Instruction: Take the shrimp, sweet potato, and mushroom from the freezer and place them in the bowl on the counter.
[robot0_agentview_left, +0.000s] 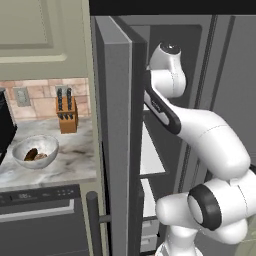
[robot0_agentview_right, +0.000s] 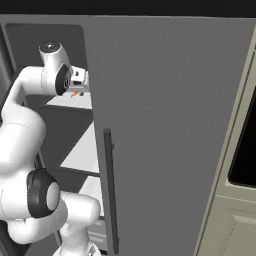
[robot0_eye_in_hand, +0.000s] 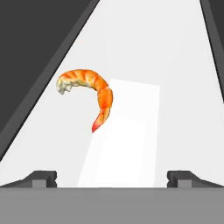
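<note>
The shrimp (robot0_eye_in_hand: 89, 94), a curved orange piece with a pale head end, lies on a white shelf (robot0_eye_in_hand: 175, 87) inside the freezer (robot0_agentview_right: 165, 125). My gripper (robot0_eye_in_hand: 113, 178) hovers just short of it, open wide, with nothing between the fingertips (robot0_eye_in_hand: 43, 177). From the right base the shrimp (robot0_agentview_right: 75, 93) is a small orange speck under my hand. The bowl (robot0_agentview_left: 50, 143) sits on the counter (robot0_agentview_left: 75, 160) to the left of the freezer door (robot0_agentview_left: 117, 100). Two brown lumps (robot0_agentview_left: 35, 155) lie in it, perhaps the sweet potato and mushroom; they are too small to tell apart.
The open door stands between the shelves and the counter. A wooden knife block (robot0_agentview_left: 66, 114) stands behind the bowl against the brick backsplash. A dark dishwasher (robot0_agentview_left: 40, 220) sits below the counter. The long bar handle (robot0_agentview_right: 110, 190) runs down the right door.
</note>
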